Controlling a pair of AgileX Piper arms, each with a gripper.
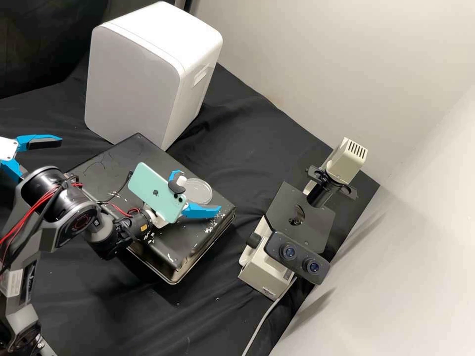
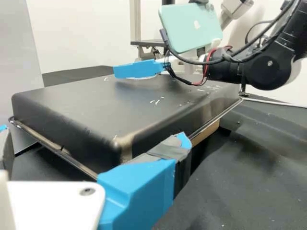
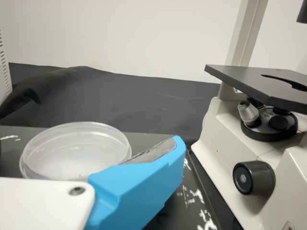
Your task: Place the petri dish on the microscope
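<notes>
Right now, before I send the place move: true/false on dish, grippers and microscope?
1. The petri dish sits on the microscope stage. False: it lies on the black tray.
2. The right gripper has one finger on each side of the dish. True.
3. The left gripper is shut on the tray. False: it is open, off the tray's side away from the microscope, and holds nothing.
4. The microscope stands apart from the tray, on the bench beside it. True.
5. A white box stands behind the tray. True.
</notes>
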